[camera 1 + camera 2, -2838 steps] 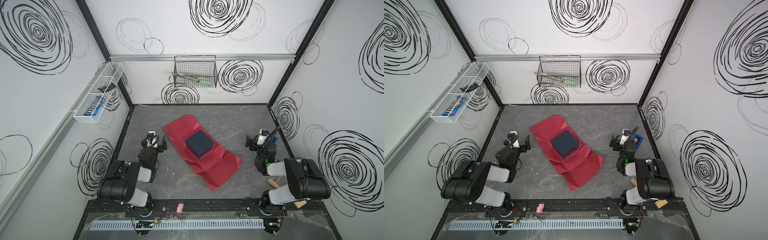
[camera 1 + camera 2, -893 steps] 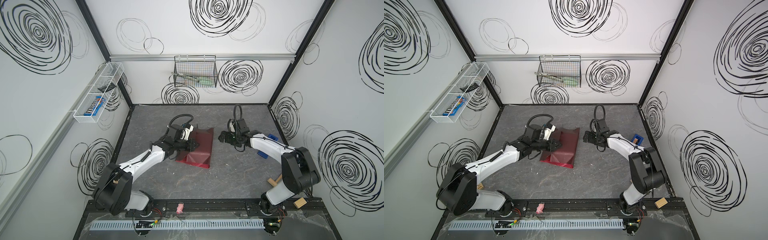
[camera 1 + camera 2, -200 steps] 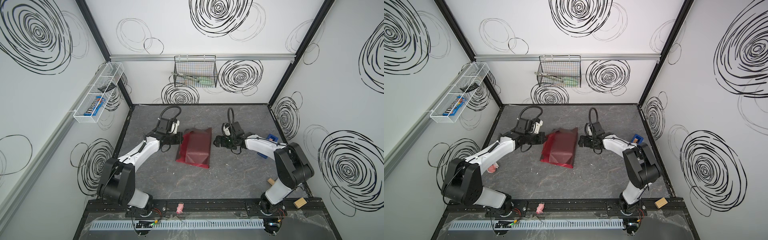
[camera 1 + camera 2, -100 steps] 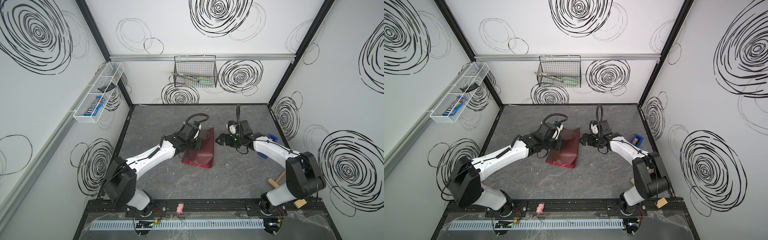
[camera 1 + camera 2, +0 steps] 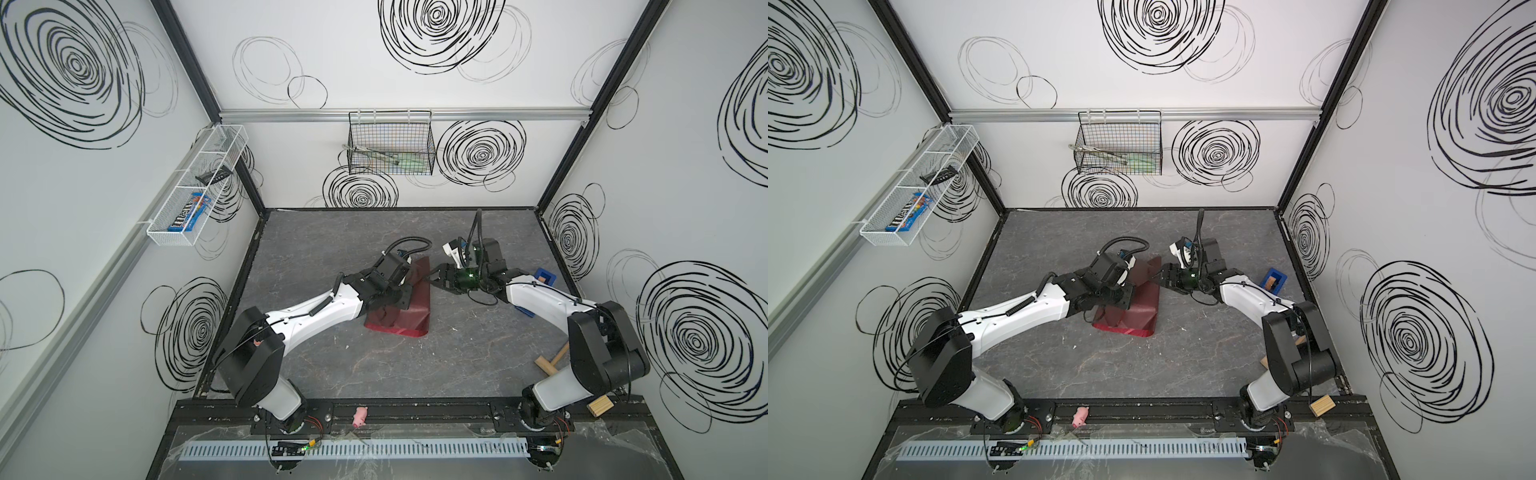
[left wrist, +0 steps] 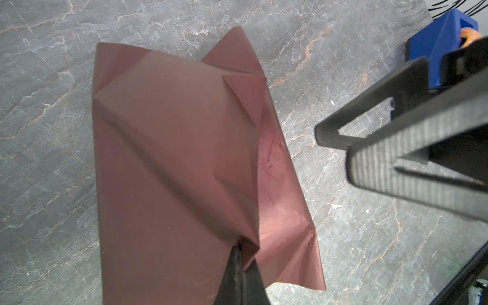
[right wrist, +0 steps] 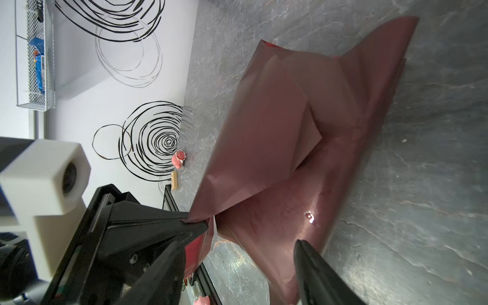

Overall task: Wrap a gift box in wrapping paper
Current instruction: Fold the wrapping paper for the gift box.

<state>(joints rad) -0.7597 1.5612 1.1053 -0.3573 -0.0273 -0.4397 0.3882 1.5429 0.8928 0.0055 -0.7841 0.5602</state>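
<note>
Since the left hand, pinching the wrapping paper, swung inward, the right hand hovers spread.

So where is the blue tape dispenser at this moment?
In both top views the blue tape dispenser stands at the right edge of the table, just beyond the right arm, well apart from the wrapping paper.

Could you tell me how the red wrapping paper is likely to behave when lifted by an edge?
Probably floppy: where the left end effector pinches the wrapping paper, it tents into a peak while the rest drapes down. Likely very light, since that small pinch holds the flap up. Its sharp folds suggest it keeps creases.
</note>
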